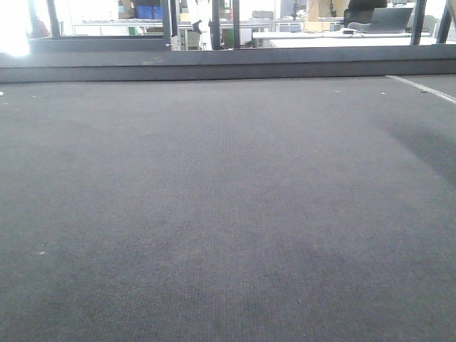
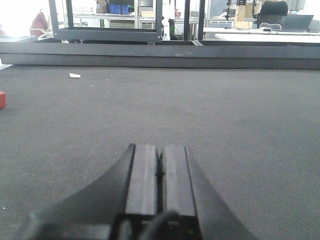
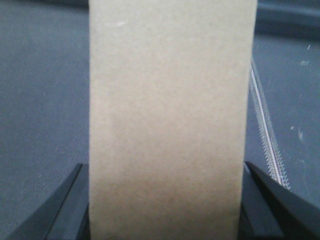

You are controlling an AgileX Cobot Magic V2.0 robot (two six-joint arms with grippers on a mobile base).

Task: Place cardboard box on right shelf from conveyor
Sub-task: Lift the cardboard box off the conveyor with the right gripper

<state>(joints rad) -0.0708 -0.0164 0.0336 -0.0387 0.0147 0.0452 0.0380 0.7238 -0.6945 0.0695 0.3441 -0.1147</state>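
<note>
Logging this as the early-to-middle part of the task: we see the cardboard box (image 3: 170, 120) pinched by the right end effector (image 3: 169, 202), one dark finger tight against each long side. The box fills the right wrist view, plain tan face towards the camera, with the conveyor (image 1: 228, 214) behind it and a pale zipper-like seam (image 3: 267, 135) in the belt running just to its right. We cannot tell whether the box is lifted off the belt or sitting on it.

So we judge the grasp done. Left to do: the carry over to the right shelf, the set-down and the release. The right shelf shows in none of the views, so nothing is placed yet.

The left end effector (image 2: 160, 165) is pressed together, pads touching, holding nothing, low over the bare belt. Far out on that side we spot a white scrap (image 2: 74, 75) and a red object (image 2: 2, 99) cut off by the frame edge. The front view shows only belt up to the dark rail (image 1: 214, 68), no box in it.

Writing: none readable. The box face carries no print, label or tape that we can see. No brand shows on the end effectors or the belt, and the background clutter beyond the rail is too small to read.
</note>
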